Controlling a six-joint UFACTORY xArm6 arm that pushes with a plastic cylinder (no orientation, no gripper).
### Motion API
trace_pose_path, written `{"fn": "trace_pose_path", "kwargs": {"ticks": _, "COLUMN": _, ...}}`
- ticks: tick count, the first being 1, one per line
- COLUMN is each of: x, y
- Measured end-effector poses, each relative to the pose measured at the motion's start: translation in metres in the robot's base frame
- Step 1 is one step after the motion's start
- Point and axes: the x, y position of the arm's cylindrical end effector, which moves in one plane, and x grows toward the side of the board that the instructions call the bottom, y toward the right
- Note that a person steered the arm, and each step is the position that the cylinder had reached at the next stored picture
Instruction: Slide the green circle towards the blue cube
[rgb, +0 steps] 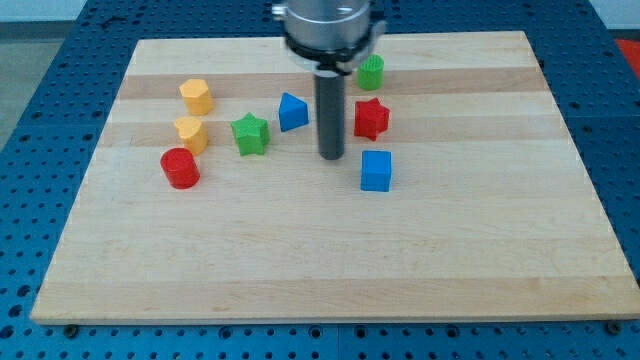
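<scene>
The green circle (371, 72) stands near the view's top, right of centre, partly behind the arm's housing. The blue cube (376, 171) sits lower, almost straight below it. A red star (371, 118) lies between the two. My tip (331, 157) rests on the board just left of the blue cube and below-left of the red star, touching neither. The green circle is well above and to the right of my tip.
A blue triangular block (292, 111) and a green star (250, 133) lie left of the rod. Two yellow blocks (197, 96) (191, 133) and a red cylinder (181, 167) sit at the view's left. The wooden board (320, 270) ends at blue pegboard all round.
</scene>
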Motion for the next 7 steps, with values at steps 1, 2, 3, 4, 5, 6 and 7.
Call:
{"fn": "trace_pose_path", "kwargs": {"ticks": 1, "x": -0.009, "y": 0.047}}
{"fn": "trace_pose_path", "kwargs": {"ticks": 2, "x": -0.06, "y": 0.078}}
{"fn": "trace_pose_path", "kwargs": {"ticks": 3, "x": -0.106, "y": 0.084}}
{"fn": "trace_pose_path", "kwargs": {"ticks": 4, "x": -0.145, "y": 0.084}}
{"fn": "trace_pose_path", "kwargs": {"ticks": 5, "x": -0.152, "y": 0.081}}
{"fn": "trace_pose_path", "kwargs": {"ticks": 6, "x": -0.146, "y": 0.062}}
{"fn": "trace_pose_path", "kwargs": {"ticks": 7, "x": -0.151, "y": 0.049}}
